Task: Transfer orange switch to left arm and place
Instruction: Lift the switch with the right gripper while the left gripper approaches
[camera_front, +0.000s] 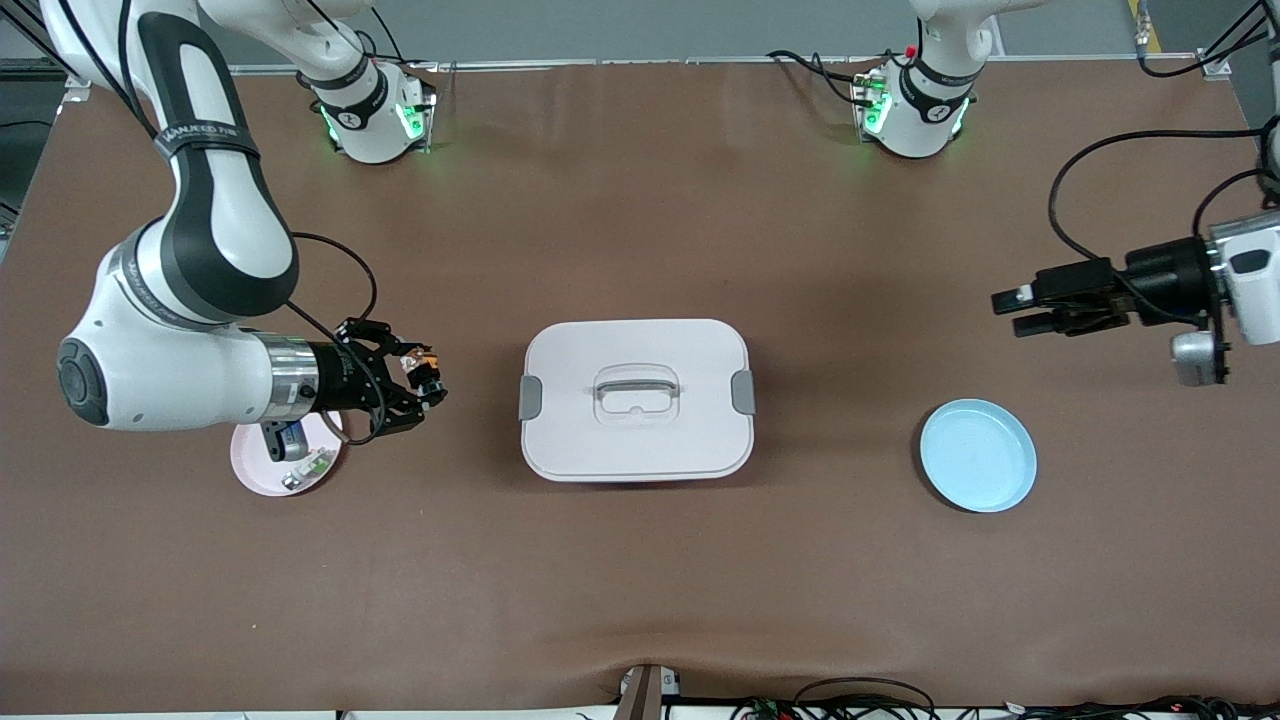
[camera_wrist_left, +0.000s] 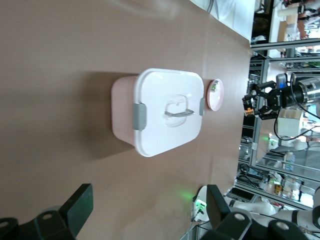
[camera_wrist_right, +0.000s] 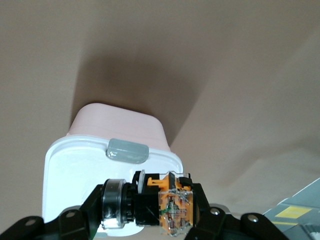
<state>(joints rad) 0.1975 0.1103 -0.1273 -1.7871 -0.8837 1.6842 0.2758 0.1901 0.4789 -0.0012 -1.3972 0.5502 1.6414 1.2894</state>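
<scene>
The orange switch (camera_front: 420, 368) is clamped in my right gripper (camera_front: 428, 380), which is shut on it and hangs above the table between the pink plate (camera_front: 262, 470) and the box (camera_front: 636, 400). The right wrist view shows the switch (camera_wrist_right: 162, 205) crosswise between the fingers, its orange-and-clear body at one end and a silver ring at the other, with the box's lid (camera_wrist_right: 75, 170) past it. My left gripper (camera_front: 1018, 312) is open and empty, in the air at the left arm's end of the table, pointing toward the box. Its wrist view shows the box (camera_wrist_left: 165, 107) and, farther off, the right gripper (camera_wrist_left: 256, 102).
A blue plate (camera_front: 978, 455) lies toward the left arm's end, nearer the front camera than the left gripper. The pink plate holds a small green-and-white component (camera_front: 318, 463) and sits partly under the right wrist. The white box stands mid-table between the two grippers.
</scene>
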